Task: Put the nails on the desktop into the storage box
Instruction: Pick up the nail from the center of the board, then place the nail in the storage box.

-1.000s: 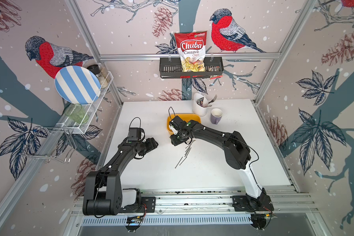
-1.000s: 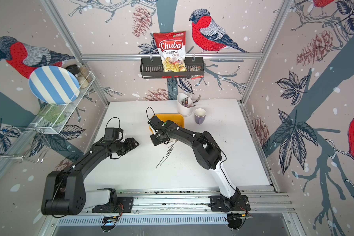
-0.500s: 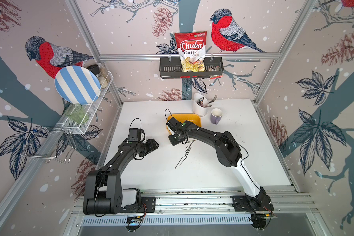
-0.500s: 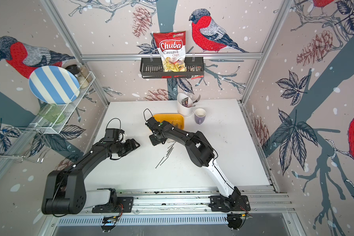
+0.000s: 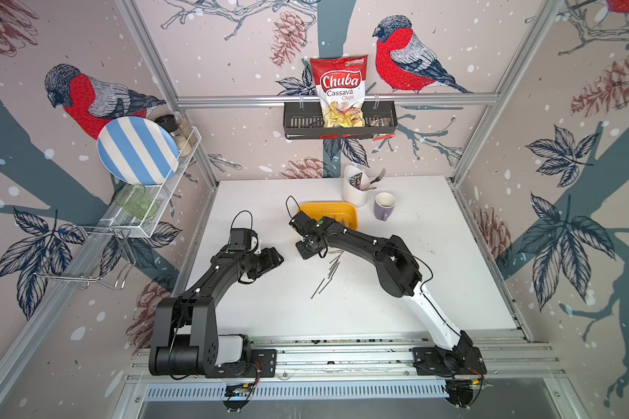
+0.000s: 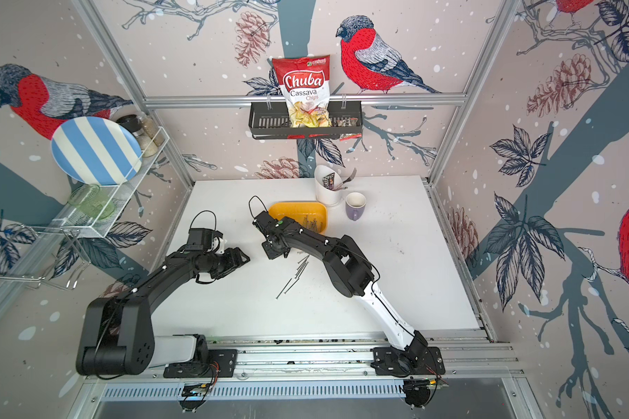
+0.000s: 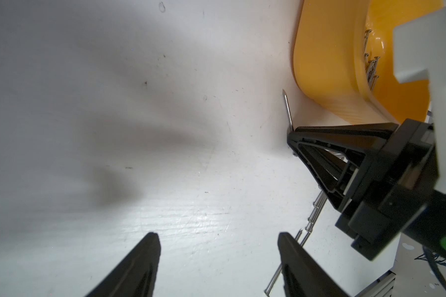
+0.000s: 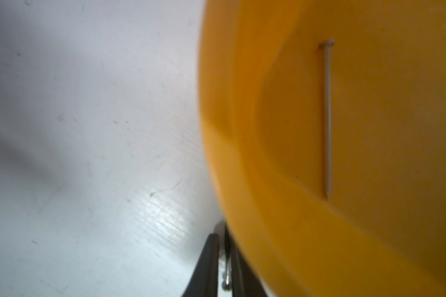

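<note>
White desktop (image 5: 433, 290) carried a loose cluster of nails (image 5: 332, 268) near its centre, and the yellow storage box (image 5: 325, 206) sat farther back beside a white cutlery holder (image 5: 353, 192) and a purple mug (image 5: 384, 206), with stored nails (image 6: 313, 226) lying inside it. Right gripper (image 5: 307, 250) stood just beside the box's near left corner, pointing down, its fingers drawn narrow on a single nail (image 7: 287, 109) whose tip projected past them. Left gripper (image 5: 275, 258) hovered apart over bare surface, fingers spread wide and holding nothing.
</note>
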